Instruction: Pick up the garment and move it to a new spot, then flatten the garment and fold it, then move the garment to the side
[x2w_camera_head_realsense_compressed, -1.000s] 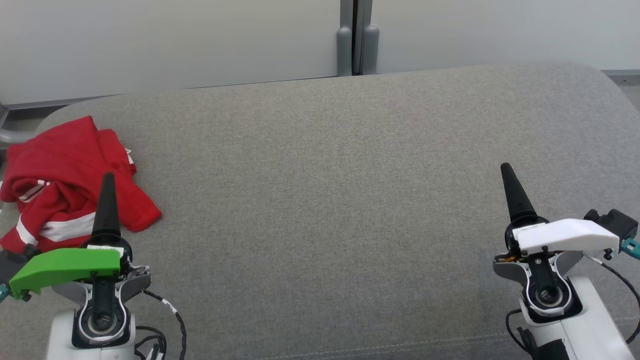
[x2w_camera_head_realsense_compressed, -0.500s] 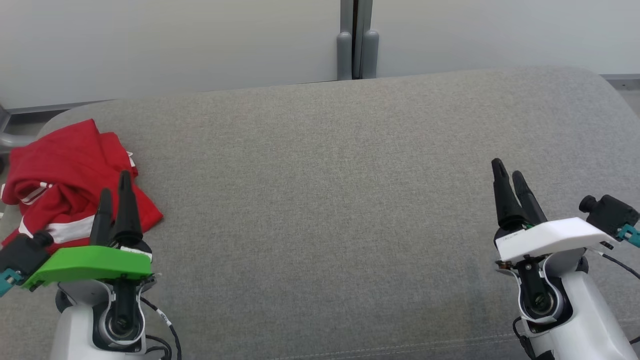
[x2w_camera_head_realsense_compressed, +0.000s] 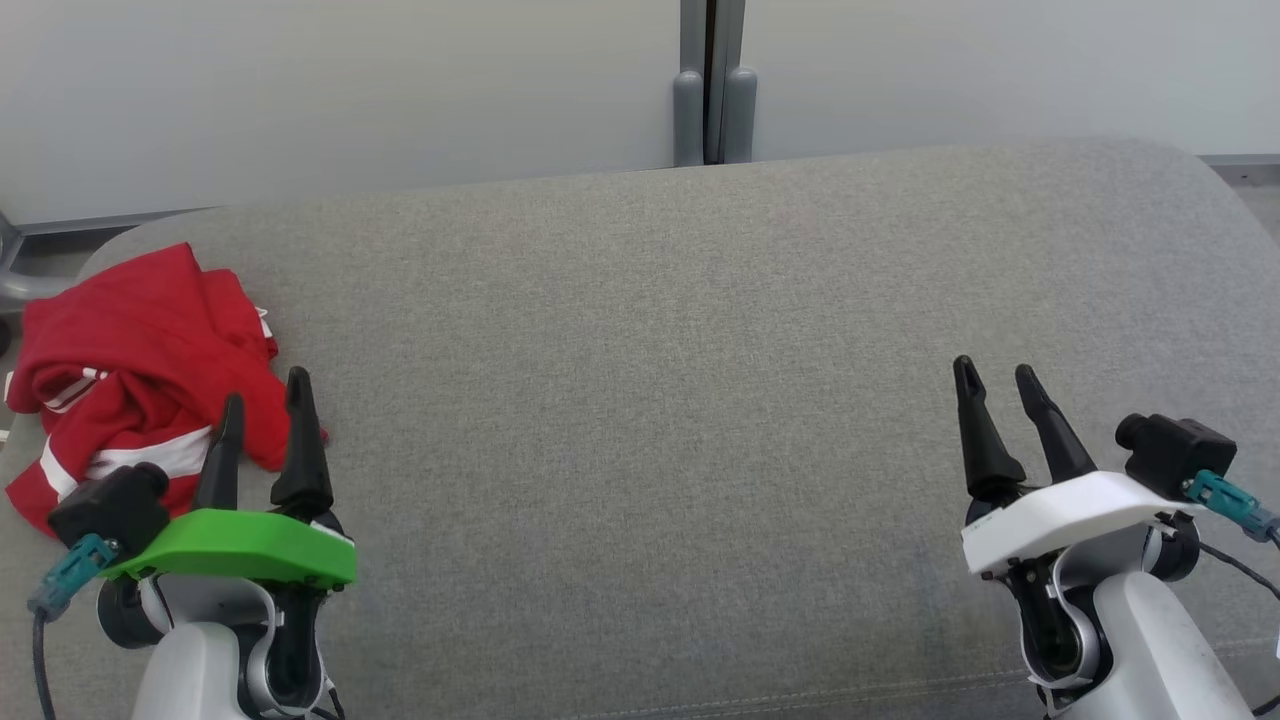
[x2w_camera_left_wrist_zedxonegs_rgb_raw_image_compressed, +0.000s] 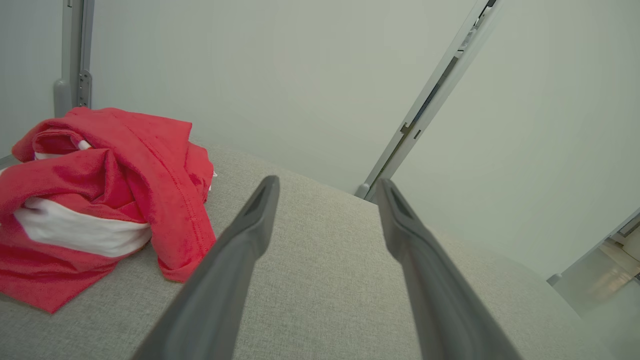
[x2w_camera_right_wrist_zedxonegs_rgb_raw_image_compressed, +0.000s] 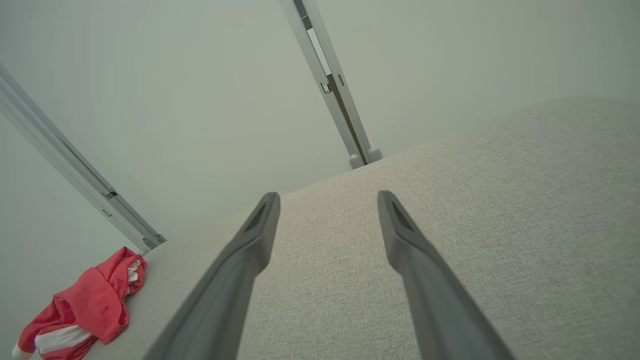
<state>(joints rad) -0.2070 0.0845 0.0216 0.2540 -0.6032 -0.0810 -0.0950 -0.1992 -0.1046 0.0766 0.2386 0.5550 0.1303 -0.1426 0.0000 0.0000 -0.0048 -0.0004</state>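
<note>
The garment (x2w_camera_head_realsense_compressed: 140, 350) is red with white stripes and lies crumpled at the far left of the grey cushioned surface (x2w_camera_head_realsense_compressed: 660, 380). In the left wrist view the garment (x2w_camera_left_wrist_zedxonegs_rgb_raw_image_compressed: 100, 200) sits to the left of the fingers, and in the right wrist view the garment (x2w_camera_right_wrist_zedxonegs_rgb_raw_image_compressed: 85, 310) is small at the lower left. My left gripper (x2w_camera_head_realsense_compressed: 264, 395) stands open beside the garment's near right edge, holding nothing. At the lower right, my right gripper (x2w_camera_head_realsense_compressed: 997, 372) is open over bare fabric. The left gripper (x2w_camera_left_wrist_zedxonegs_rgb_raw_image_compressed: 326, 185) and right gripper (x2w_camera_right_wrist_zedxonegs_rgb_raw_image_compressed: 327, 197) show spread fingers in their wrist views.
A pale wall with a grey vertical post (x2w_camera_head_realsense_compressed: 712, 90) runs behind the cushioned surface. A grey metal bar (x2w_camera_head_realsense_compressed: 20, 285) shows at the far left edge behind the garment. The surface's rounded corners fall away at both back sides.
Both wrists have rolled, so each gripper now shows two spread fingers instead of one edge-on. The left gripper shifted right, the right gripper drew lower and left. The camera tilted up slightly.
</note>
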